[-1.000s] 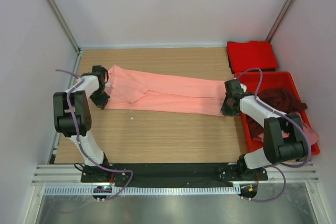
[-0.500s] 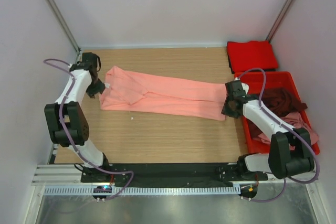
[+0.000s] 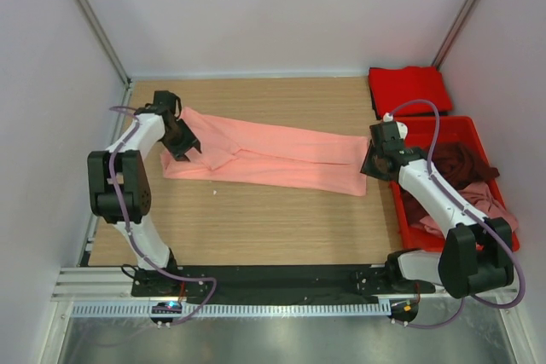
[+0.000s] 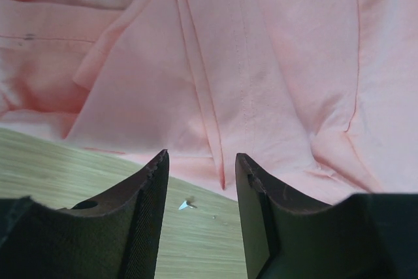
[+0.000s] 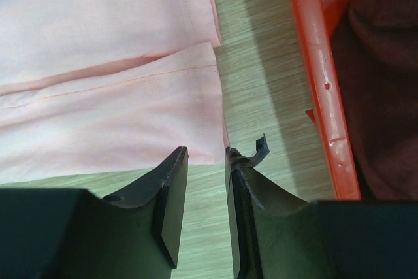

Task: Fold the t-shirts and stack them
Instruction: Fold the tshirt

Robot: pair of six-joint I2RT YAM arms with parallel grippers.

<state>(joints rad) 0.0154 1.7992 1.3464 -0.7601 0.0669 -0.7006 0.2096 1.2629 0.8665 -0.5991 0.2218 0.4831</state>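
A salmon-pink t-shirt lies folded into a long band across the table, left to right. My left gripper hovers over its left end, open, with nothing between the fingers; the pink cloth lies just beyond the tips. My right gripper is at the band's right end, open by a narrow gap, its tips just off the shirt's near corner. A bright red t-shirt lies folded at the back right. A dark maroon t-shirt and a dusty pink one lie in the red bin.
The rigid red bin stands along the table's right edge; its wall is close to the right of my right gripper. A small white scrap lies on the wood near the shirt's front edge. White walls enclose the table.
Both grippers went from shut to open and let go of the salmon-pink shirt, which now rests on the table. The left arm swung outward, then back over the left end.
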